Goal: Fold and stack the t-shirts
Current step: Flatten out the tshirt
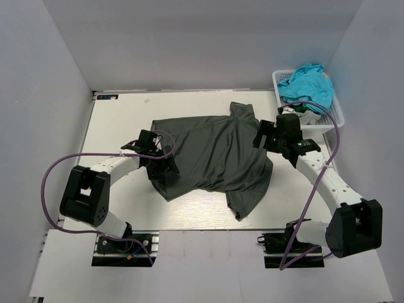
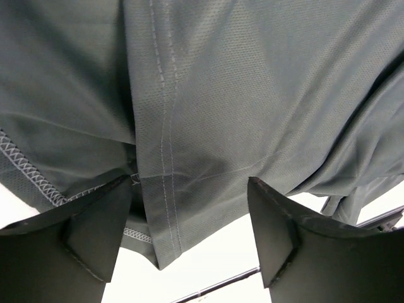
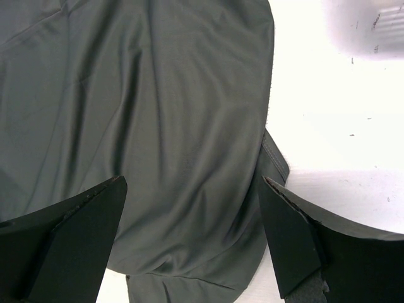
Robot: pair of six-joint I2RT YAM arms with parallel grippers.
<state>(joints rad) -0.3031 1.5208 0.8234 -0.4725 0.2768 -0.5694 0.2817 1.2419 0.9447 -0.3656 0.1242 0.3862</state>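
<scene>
The left gripper (image 2: 189,189) stands wide open at the left edge of the dark charcoal t-shirt (image 1: 218,154), a stitched hem between its fingers but not clamped. The shirt lies spread (and rumpled) across the middle of the white bench (image 1: 120,120). The right gripper (image 3: 192,183), fully open and holding nothing, hovers over the shirt's right edge, near the basket (image 1: 334,113) with the turquoise t-shirt (image 1: 309,82).
</scene>
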